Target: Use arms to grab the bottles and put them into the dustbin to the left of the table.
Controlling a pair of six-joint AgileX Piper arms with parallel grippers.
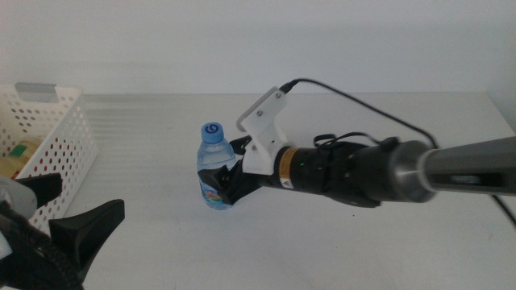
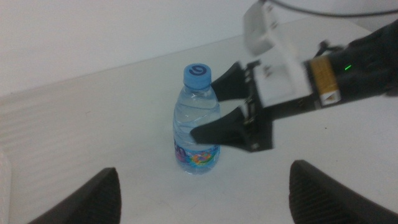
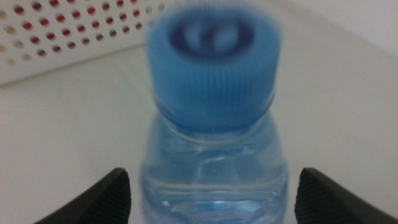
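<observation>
A small clear water bottle (image 1: 211,155) with a blue cap stands upright in the middle of the white table (image 1: 363,242). My right gripper (image 1: 222,171) comes in from the right and straddles it, one jaw on each side. In the right wrist view the bottle (image 3: 214,143) fills the middle and a small gap shows at each jaw, so the right gripper (image 3: 214,193) is open. My left gripper (image 1: 76,201) waits open and empty at the front left. Its wrist view shows the bottle (image 2: 196,118) and the right gripper (image 2: 204,111) ahead of it.
The white perforated dustbin (image 1: 48,129) stands at the table's left edge, with something yellow and green (image 1: 18,151) inside. Red shows through its holes in the right wrist view (image 3: 62,37). A black cable (image 1: 363,101) arcs over the right arm's white housing (image 1: 262,121).
</observation>
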